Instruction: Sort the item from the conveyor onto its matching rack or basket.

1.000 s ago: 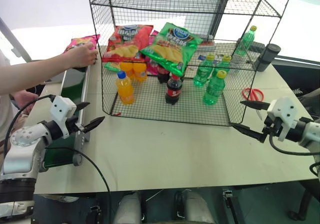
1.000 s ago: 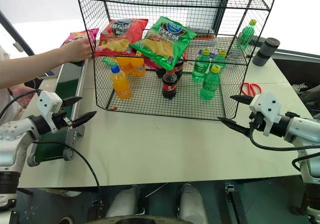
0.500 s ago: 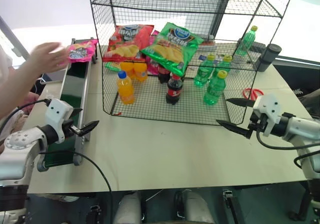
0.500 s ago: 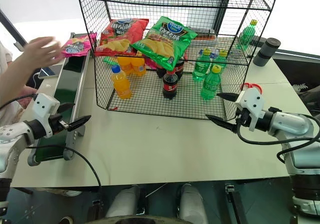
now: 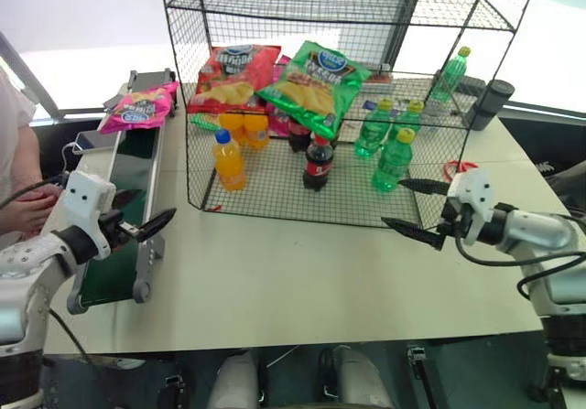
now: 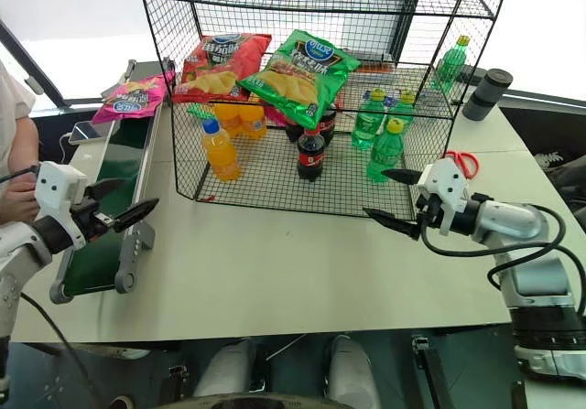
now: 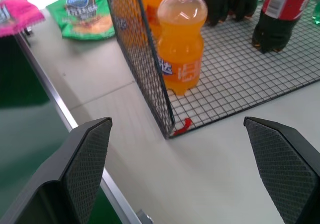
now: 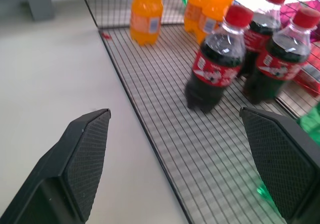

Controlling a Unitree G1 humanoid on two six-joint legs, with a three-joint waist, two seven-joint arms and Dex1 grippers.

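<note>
The person's hand — earlier gripping the pink chip bag (image 5: pixel 139 109) — withdrew and left it lying at the far end of the conveyor (image 5: pixel 128 209). The right gripper (image 5: pixel 407 206) moved inward along the rack (image 5: pixel 311 107) front — the left gripper (image 5: pixel 145 212) barely moved.

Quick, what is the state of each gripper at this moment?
Left gripper: open, holding nothing, above the near end of the conveyor.
Right gripper: open, holding nothing, in front of the rack.
</note>
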